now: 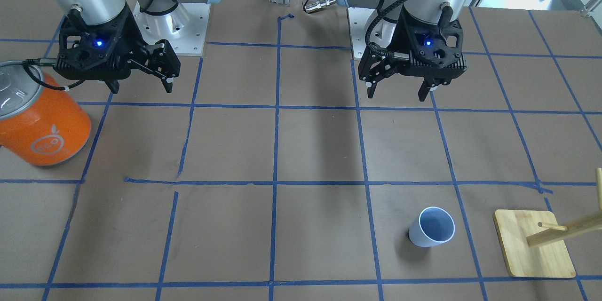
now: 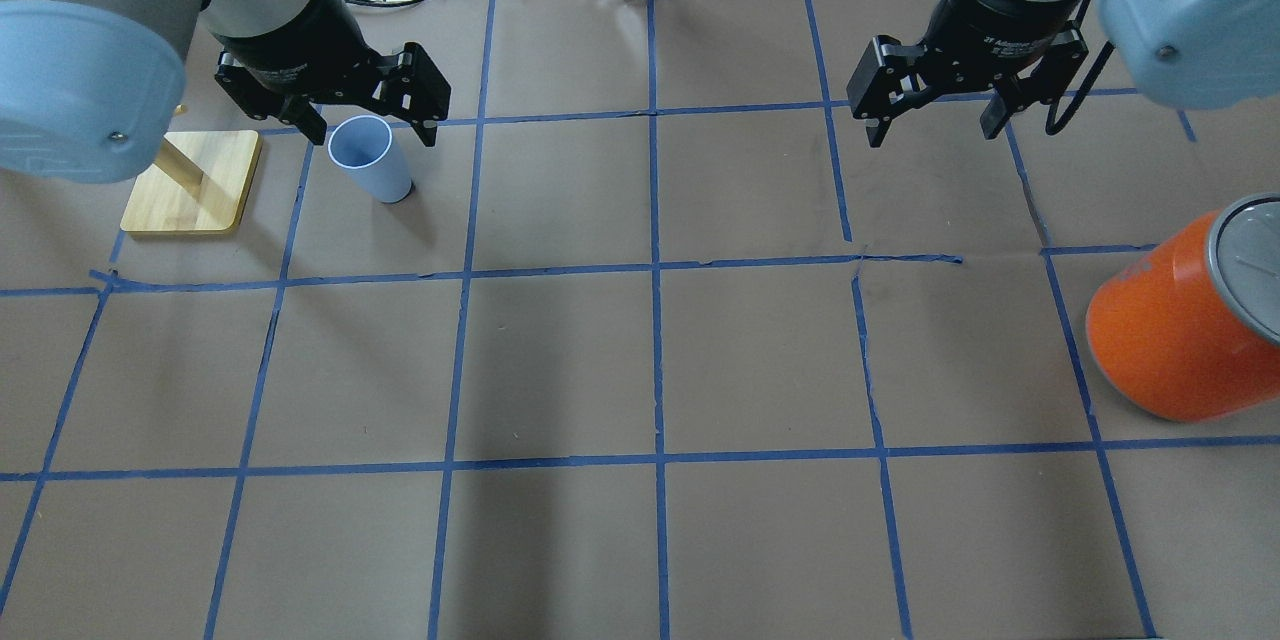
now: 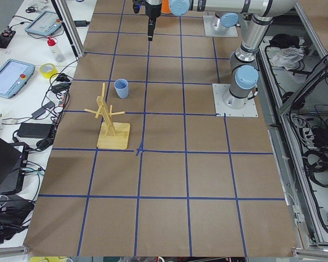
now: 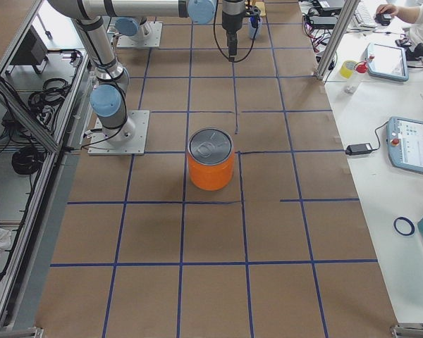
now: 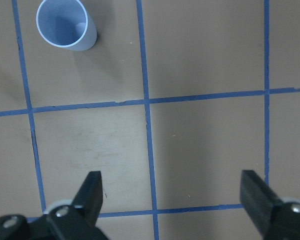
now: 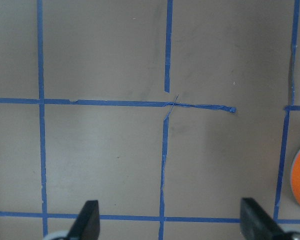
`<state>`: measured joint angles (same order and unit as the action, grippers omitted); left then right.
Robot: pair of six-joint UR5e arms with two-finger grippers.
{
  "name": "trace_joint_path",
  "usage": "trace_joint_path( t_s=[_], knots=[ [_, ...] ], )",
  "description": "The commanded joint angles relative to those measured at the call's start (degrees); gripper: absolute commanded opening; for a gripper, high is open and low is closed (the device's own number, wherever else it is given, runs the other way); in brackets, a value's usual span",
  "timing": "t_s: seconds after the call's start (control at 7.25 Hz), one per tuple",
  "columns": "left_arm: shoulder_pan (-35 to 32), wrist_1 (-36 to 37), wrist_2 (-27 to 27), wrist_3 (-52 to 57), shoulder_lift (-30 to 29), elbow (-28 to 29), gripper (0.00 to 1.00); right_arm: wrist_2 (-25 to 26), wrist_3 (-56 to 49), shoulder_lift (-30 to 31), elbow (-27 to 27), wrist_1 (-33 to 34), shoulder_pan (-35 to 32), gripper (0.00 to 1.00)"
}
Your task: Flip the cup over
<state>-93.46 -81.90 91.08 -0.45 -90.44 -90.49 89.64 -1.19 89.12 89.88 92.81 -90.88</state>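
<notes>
The pale blue cup [image 1: 431,226] stands upright with its open rim up on the brown table, on the robot's left side. It also shows in the overhead view [image 2: 370,158], the left wrist view [image 5: 66,25] and the exterior left view [image 3: 121,88]. My left gripper [image 1: 399,93] is open and empty, held high above the table on the robot's side of the cup. In its wrist view the left gripper [image 5: 171,187] has the cup at the upper left. My right gripper [image 1: 141,88] is open and empty, high over the other half, far from the cup.
A large orange can [image 1: 42,127] with a silver top stands on the robot's right side, also seen from overhead [image 2: 1180,330]. A wooden peg rack on a square base [image 1: 534,249] stands just beside the cup, towards the table's left end. Blue tape lines grid the table.
</notes>
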Motion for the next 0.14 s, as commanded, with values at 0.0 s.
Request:
trace_joint_path(
  t_s=[0.0],
  knots=[
    [-0.06, 0.07, -0.02, 0.1, 0.0, -0.04, 1.0, 0.36, 0.05, -1.39, 0.29, 0.36, 0.0, 1.0]
  ],
)
